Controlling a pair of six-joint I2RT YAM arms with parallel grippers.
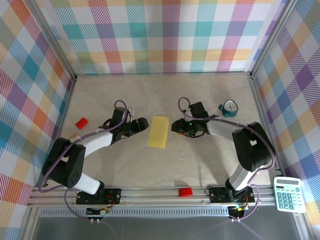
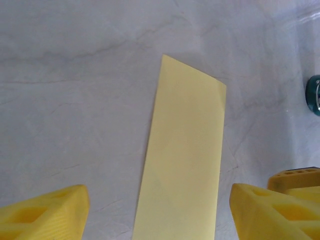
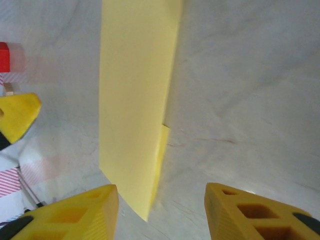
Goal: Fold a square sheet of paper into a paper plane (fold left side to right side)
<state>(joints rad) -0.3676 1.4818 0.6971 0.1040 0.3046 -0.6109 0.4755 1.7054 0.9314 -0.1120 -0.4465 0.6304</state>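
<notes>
Square sheet of paper (image 1: 159,132): yellow, lying flat on the table (image 1: 200,165) as a narrow upright rectangle, its long sides running away from the arm bases. The left wrist view (image 2: 185,160) shows a smooth top face. The right wrist view (image 3: 135,100) shows a second layer peeking out along one long edge, stepped partway down.

Left gripper (image 1: 144,123): just left of the paper, pointing at its left long edge. Jaws spread wide, with nothing between them; in its own camera (image 2: 157,215) the near end of the paper lies on the table under the gap, touching neither finger.

Right gripper (image 1: 175,126): just right of the paper, facing the left gripper across it. Jaws apart, pinching nothing; in its own camera (image 3: 160,210) the paper's near corner reaches toward the gap, close to one finger.

Red brick (image 1: 81,122): well left of the paper, beyond the left arm; also seen at the frame edge in the right wrist view (image 3: 4,56).

Second red brick (image 1: 185,192): nearer the arm bases than the paper, on the front rail.

Teal round object (image 1: 230,108): right of the paper, behind the right arm; partly seen in the left wrist view (image 2: 314,95).

Calculator (image 1: 288,194): far right of the paper, off the table's near corner.
</notes>
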